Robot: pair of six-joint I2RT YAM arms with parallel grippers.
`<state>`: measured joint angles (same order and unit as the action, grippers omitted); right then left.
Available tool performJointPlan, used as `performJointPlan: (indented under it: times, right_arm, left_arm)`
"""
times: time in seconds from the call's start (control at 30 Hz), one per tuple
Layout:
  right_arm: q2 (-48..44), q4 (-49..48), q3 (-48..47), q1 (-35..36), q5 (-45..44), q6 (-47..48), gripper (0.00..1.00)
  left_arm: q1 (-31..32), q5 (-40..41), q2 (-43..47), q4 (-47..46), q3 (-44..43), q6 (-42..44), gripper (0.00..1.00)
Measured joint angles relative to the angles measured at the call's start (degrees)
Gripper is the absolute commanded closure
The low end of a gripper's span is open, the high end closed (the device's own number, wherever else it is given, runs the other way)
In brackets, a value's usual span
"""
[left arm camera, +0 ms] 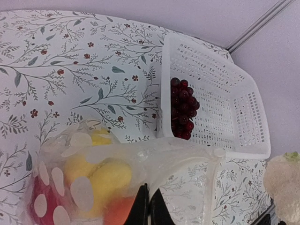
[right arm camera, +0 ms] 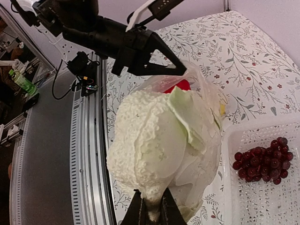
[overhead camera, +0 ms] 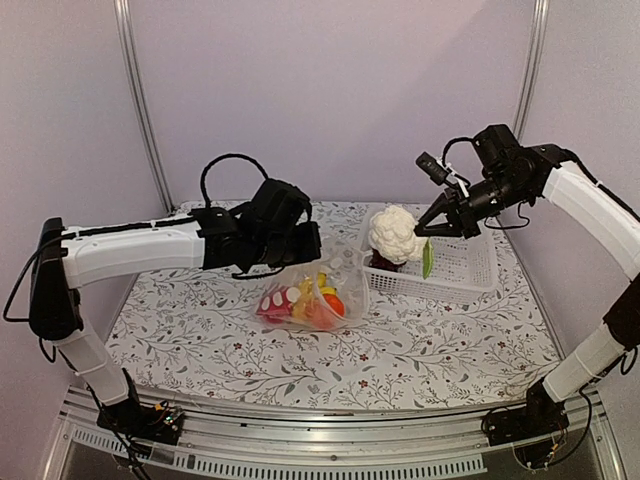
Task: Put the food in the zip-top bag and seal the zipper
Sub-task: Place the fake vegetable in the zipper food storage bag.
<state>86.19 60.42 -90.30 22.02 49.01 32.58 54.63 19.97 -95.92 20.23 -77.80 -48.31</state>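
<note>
The clear zip-top bag point(overhead camera: 318, 290) lies mid-table and holds the red pepper point(overhead camera: 277, 302), yellow pieces point(left arm camera: 108, 177) and the orange fruit point(overhead camera: 333, 304). My left gripper point(overhead camera: 305, 245) is shut on the bag's upper edge point(left arm camera: 178, 154), lifting it; its pale zipper strip point(left arm camera: 212, 185) runs along the mouth. My right gripper point(overhead camera: 432, 226) is shut on the stem of the white cauliflower point(overhead camera: 396, 233) and holds it in the air over the basket's left end. It fills the right wrist view point(right arm camera: 161, 145). The dark red grape bunch point(left arm camera: 183, 108) lies in the white basket point(overhead camera: 470, 265).
The white slotted basket sits at the right back of the flowered tablecloth, right of the bag. A metal rail point(overhead camera: 330, 445) runs along the near table edge. Metal frame poles point(overhead camera: 140, 100) stand at the back corners.
</note>
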Motion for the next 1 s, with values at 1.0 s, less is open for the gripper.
performJointPlan:
  times: [1.0]
  right_arm:
    - [20.55, -15.32, -1.18, 11.74, 5.05, -17.84, 1.0]
  left_arm:
    - [-0.46, -8.87, 5.31, -10.08, 7.19, -1.42, 1.0]
